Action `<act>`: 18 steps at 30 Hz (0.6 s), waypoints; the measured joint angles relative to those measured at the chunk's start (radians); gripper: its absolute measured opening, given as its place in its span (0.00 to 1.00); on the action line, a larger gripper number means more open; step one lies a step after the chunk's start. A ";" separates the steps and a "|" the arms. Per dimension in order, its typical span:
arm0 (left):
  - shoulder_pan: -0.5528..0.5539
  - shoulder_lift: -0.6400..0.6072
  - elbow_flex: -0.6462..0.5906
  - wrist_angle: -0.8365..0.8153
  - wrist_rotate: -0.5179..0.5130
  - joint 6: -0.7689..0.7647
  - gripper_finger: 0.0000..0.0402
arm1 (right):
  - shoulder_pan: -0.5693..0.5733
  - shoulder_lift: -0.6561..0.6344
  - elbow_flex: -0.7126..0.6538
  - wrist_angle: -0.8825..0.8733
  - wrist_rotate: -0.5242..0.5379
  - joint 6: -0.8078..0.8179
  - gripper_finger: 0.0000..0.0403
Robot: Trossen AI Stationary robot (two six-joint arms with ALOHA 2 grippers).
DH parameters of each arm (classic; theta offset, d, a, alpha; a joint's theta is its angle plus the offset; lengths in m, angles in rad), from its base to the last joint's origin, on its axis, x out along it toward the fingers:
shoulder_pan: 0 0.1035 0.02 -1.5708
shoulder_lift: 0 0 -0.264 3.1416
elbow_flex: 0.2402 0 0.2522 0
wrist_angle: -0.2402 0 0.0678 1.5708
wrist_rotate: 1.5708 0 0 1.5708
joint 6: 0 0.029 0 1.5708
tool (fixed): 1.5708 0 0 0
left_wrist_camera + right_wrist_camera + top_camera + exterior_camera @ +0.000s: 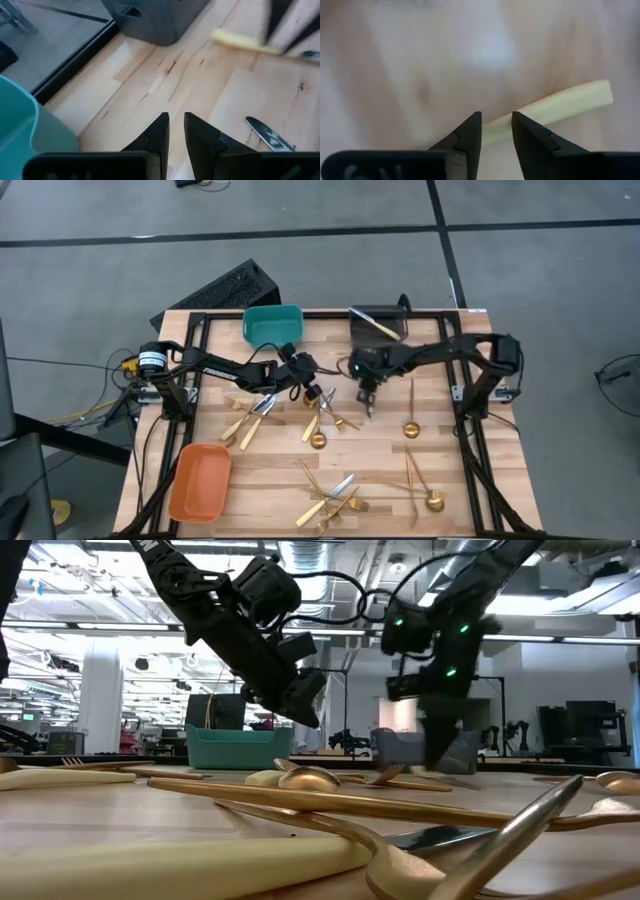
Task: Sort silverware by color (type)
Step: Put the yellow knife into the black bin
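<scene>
High view, step: right gripper (366, 406) down at table centre holding a pale-handled knife; left gripper (318, 392) hovers just left of it, near the teal bin (272, 324).
High view, silverware (330, 498): most loose on the table, in clusters left, centre, right and near edge; one piece in the grey bin (378, 325).
High view, count: 3 bins (teal, grey, orange bin (199, 482)); about 15 pcs cutlery, exact no. unclear where they overlap.
Low view: both arms hang mid-table; spoons and knives lie across the near foreground.
Left wrist: fingers (156, 137) a slit apart, nothing between them; one knife (268, 134) lies off to the side.
Right wrist: fingers (468, 135) part-open, straddling a pale handle (555, 107), grip already made, I judge.
Next: release handle, lift clear w/o dragging neighbours.
</scene>
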 joint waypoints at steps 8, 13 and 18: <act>-0.004 0.000 0.000 0.000 0.012 0.076 0.12 | 0.101 -0.196 0.003 -0.130 0.028 -0.177 0.33; -0.028 0.000 0.000 0.034 0.035 0.096 0.12 | 0.113 -0.197 0.003 -0.171 0.027 -0.496 0.33; -0.059 0.000 0.000 0.047 0.014 0.103 0.12 | 0.117 -0.110 0.003 -0.201 0.026 -0.786 0.36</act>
